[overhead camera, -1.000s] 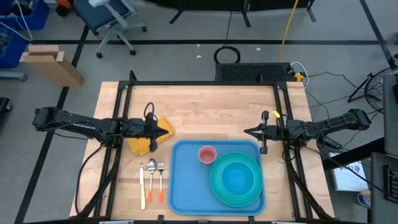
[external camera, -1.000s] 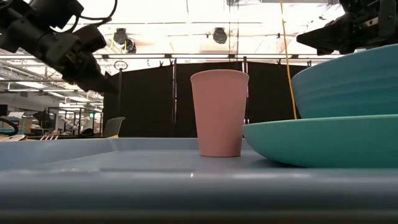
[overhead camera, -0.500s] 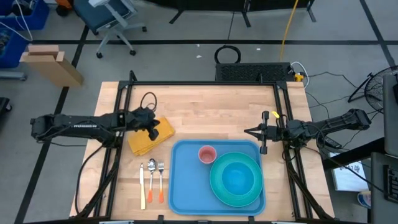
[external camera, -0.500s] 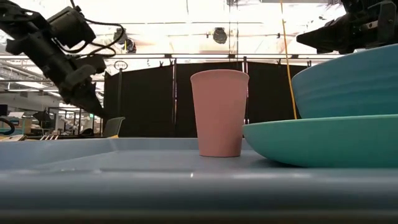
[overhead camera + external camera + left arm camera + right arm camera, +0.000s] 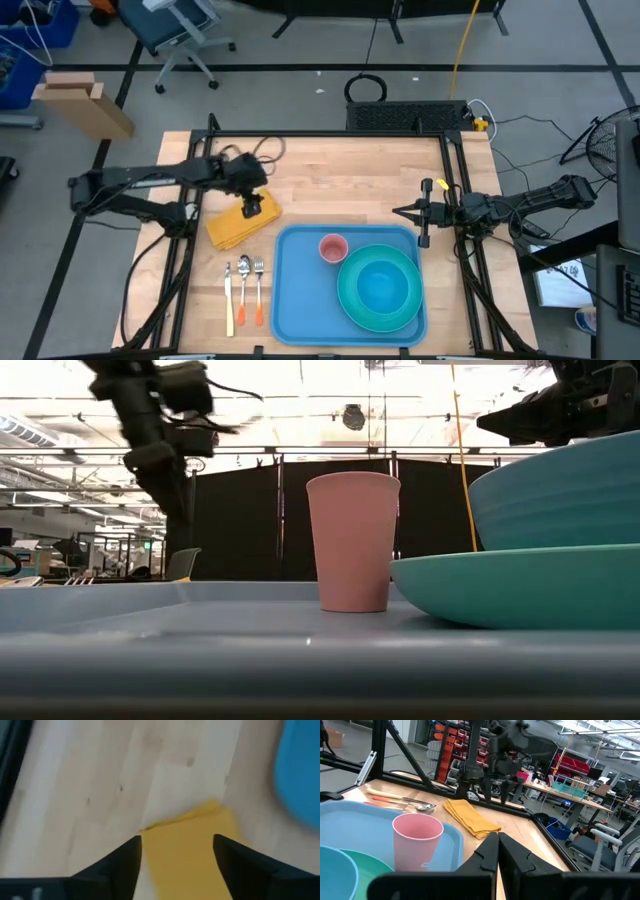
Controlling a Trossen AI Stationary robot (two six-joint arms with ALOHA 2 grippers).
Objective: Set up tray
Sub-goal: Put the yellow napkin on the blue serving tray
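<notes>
Left tool (image 5: 254, 203) risen, opened over napkin (image 5: 241, 221); tray (image 5: 300, 290) beside.

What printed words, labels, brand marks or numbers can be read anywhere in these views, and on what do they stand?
None can be read.
The tray, pink cup, bowl, yellow napkin and cutlery carry no visible print.
The shelves and bins in the room behind the table may hold labels, but they are too small and blurred to read.

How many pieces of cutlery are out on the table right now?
3, side by side on the wood just left of the tray: knife, spoon, fork. None seems hidden.
</notes>
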